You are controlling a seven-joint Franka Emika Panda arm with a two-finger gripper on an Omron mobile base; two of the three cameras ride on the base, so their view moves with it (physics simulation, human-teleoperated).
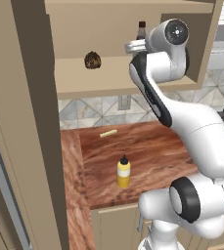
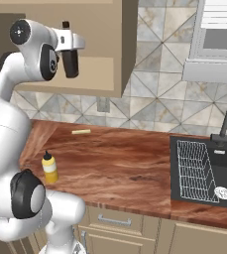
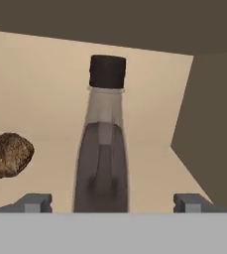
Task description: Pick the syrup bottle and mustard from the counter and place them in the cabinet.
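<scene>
— Standing on the shelf of the cabinet (image 1: 108, 73), was it, the syrup bottle (image 3: 103, 144)?

— Yes. In the hand view it stood upright on the tan shelf board, black cap on top, right between the gripper (image 3: 113, 202) fingertips (image 3: 34, 202). The jaws were spread wide, one tip on each side of the bottle and clear of it, so nothing was held.

— And from the base cameras?

— In the left base view only the bottle's dark neck and cap (image 1: 142, 29) showed above the arm's wrist, inside the cabinet. A rough brown lump (image 1: 92, 60) sat on the same shelf, to the bottle's left.

— Where was the mustard (image 1: 123, 172)?

— Upright on the counter (image 1: 147, 146), near its front edge, well apart from the gripper. A small pale stick (image 1: 108, 133) lay farther back on the wood, near the tiled wall. The sink (image 2: 204, 171) with its wire rack was off to the right.
</scene>
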